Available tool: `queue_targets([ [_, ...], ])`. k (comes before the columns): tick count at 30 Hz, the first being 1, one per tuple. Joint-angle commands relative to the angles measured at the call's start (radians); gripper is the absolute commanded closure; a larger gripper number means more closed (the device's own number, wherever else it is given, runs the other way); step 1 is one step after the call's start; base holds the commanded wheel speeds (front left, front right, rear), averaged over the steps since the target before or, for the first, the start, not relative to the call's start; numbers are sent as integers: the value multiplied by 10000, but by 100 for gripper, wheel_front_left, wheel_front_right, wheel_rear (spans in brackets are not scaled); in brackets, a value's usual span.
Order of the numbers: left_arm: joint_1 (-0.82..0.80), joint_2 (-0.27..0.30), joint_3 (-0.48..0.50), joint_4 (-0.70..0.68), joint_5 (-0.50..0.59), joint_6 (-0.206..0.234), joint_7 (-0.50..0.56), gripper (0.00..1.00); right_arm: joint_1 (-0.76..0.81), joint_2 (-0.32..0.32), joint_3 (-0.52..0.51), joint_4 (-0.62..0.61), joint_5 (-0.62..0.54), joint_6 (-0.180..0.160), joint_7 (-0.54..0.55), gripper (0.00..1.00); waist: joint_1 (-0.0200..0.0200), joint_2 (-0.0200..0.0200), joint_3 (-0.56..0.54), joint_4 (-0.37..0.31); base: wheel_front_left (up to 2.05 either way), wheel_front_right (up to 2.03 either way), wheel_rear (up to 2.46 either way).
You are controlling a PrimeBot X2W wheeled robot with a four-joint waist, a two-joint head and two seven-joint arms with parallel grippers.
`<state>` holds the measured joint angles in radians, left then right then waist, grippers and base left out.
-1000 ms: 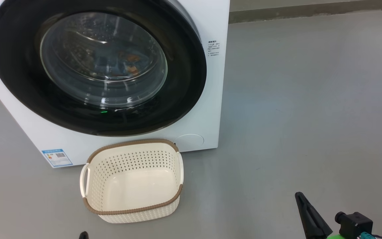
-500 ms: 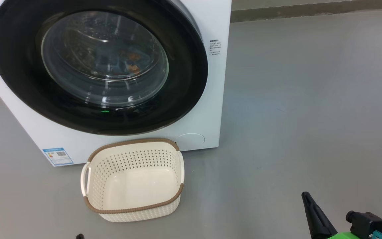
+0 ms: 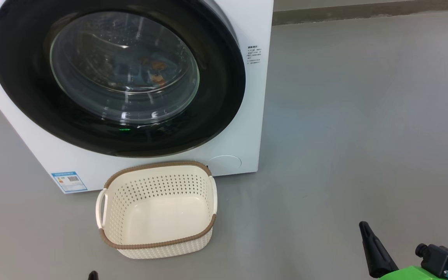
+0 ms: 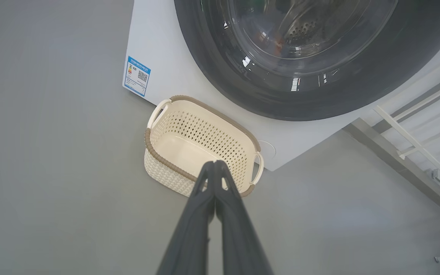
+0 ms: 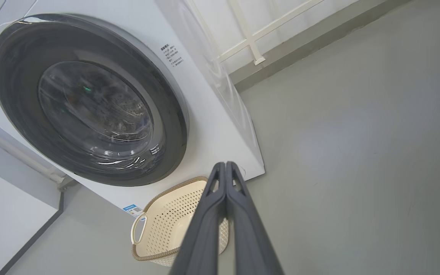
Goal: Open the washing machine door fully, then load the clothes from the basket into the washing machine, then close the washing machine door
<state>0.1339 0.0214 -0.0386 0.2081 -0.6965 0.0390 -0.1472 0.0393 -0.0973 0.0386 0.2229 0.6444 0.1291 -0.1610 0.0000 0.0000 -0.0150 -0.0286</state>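
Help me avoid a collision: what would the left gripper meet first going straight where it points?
Likely the basket: the left gripper, jaws shut, points into it, though depth is unclear.

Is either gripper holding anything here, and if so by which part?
Nothing is held: the left gripper and right gripper are both shut, empty.

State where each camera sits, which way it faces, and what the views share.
Head view: high, looking down at the washing machine door and basket; right gripper lower right.
Left wrist view: along the shut left gripper toward the basket.
Right wrist view: along the shut right gripper, facing the door.
Shared: door and basket.
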Motion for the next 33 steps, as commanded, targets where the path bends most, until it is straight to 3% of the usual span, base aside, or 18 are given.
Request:
queue_targets([
  [1,-517,155,204,-159,-282,-93,61,100,-440,-33,-42,-204,358,5,37,100,0,0,3,5,0,0,0],
  [33,-1198,205,678,31,-3446,-667,972,100,-799,64,-457,-59,3778,9,913,100,0,0,67,106,0,0,0],
])
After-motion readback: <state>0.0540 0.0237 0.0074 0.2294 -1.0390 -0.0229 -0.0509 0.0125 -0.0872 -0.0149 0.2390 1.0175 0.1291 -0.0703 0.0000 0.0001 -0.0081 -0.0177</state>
